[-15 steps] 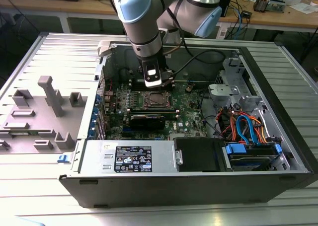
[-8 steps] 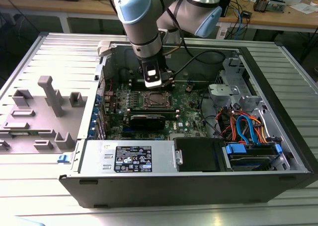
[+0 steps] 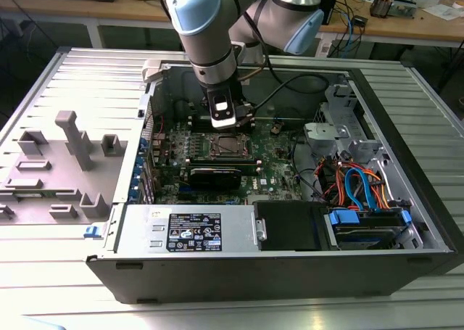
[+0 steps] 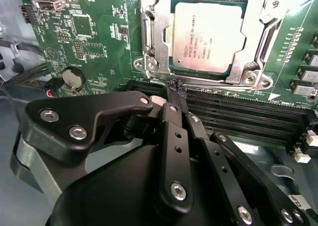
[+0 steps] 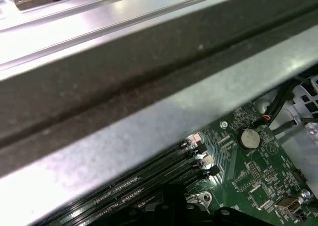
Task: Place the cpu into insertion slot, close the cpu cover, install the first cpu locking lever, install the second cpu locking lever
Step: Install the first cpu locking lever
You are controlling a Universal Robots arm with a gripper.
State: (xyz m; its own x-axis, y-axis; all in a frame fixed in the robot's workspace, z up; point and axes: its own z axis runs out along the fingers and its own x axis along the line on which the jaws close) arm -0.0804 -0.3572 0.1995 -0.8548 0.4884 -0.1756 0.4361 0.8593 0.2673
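So the small square silver-grey cpu (image 4: 207,36) is already sitting flat in the dark metal-rimmed insertion slot (image 4: 175,62) on the green motherboard (image 4: 94,32), and the thin silver cpu cover frame (image 4: 253,39) looks closed down around it. Can't tell if the levers are latched. The black gripper (image 4: 175,87) hangs just over the long black memory slots (image 4: 238,114) beside the socket, fingers pinched together, holding nothing.

Cpu (image 4: 208,37) in insertion slot (image 4: 174,7), cpu cover (image 4: 256,62) around it; memory slots (image 4: 238,112) between socket and claw (image 4: 175,87).
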